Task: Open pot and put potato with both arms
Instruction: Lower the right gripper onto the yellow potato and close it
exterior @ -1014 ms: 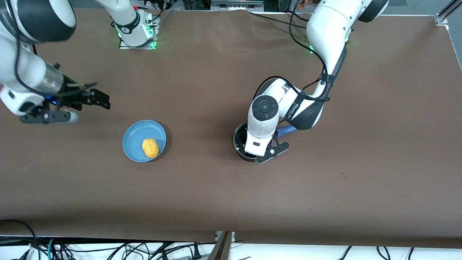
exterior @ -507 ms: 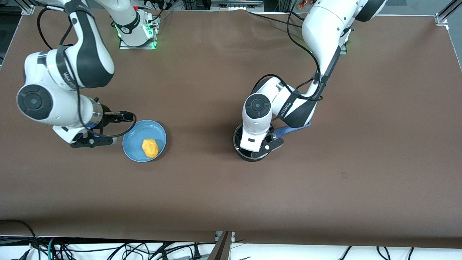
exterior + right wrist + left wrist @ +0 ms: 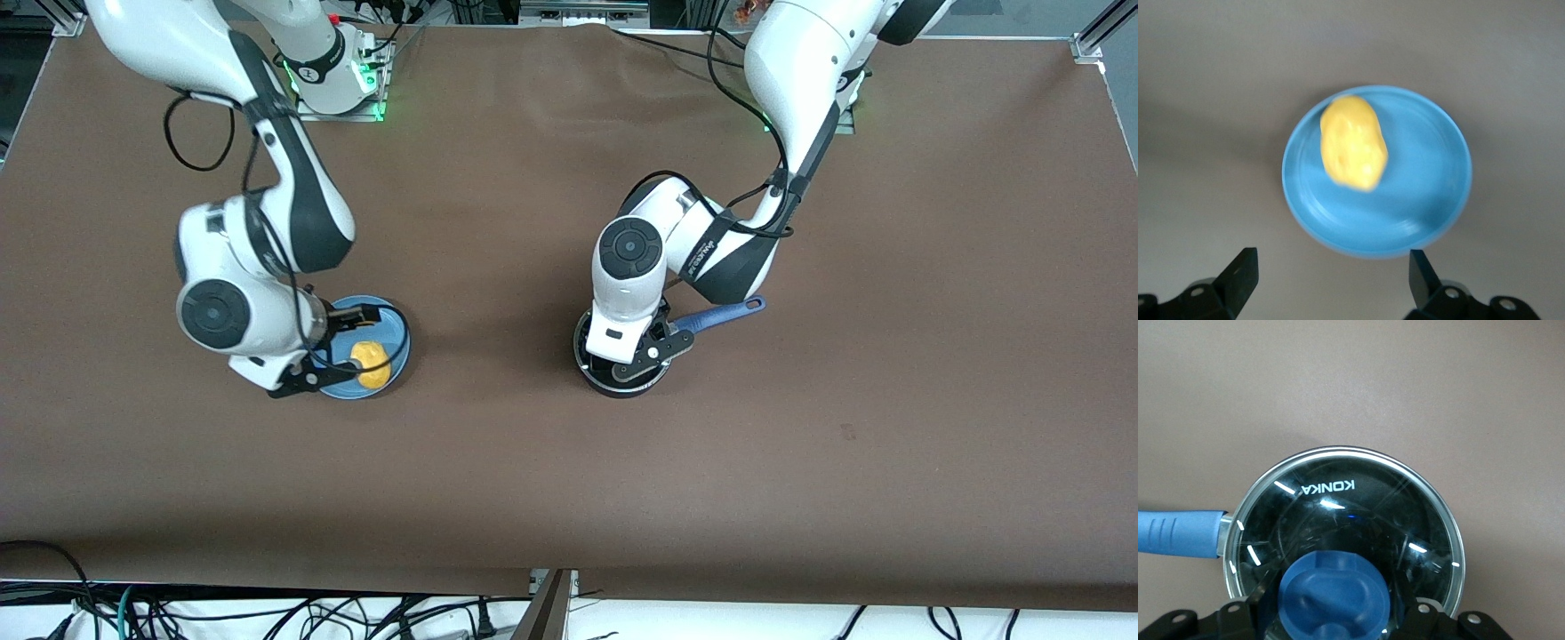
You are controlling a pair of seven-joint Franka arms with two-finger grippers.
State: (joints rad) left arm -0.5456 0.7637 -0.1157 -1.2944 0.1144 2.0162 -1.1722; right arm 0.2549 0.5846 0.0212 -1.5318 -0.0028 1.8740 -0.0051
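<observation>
The black pot (image 3: pixel 615 386) stands mid-table, its blue handle (image 3: pixel 722 314) pointing toward the left arm's end. In the left wrist view its glass lid (image 3: pixel 1338 500) is on, with the blue knob (image 3: pixel 1335 587) in the middle. My left gripper (image 3: pixel 1336 617) is open and straddles the knob, one finger on each side; in the front view it (image 3: pixel 633 356) is over the pot. The yellow-orange potato (image 3: pixel 371 364) lies on a blue plate (image 3: pixel 398 340). My right gripper (image 3: pixel 1331 280) is open and empty, over the table just off the plate's rim (image 3: pixel 1371 250), with the potato (image 3: pixel 1353 141) ahead of it.
The brown table cloth (image 3: pixel 498 462) is bare around the plate and pot. The arm bases (image 3: pixel 338 84) stand along the edge farthest from the front camera. Cables hang at the edge nearest to it.
My right arm has swung in from the table's end to the blue plate. My left wrist has shifted a little and settled over the pot's lid, uncovering more of the handle.
</observation>
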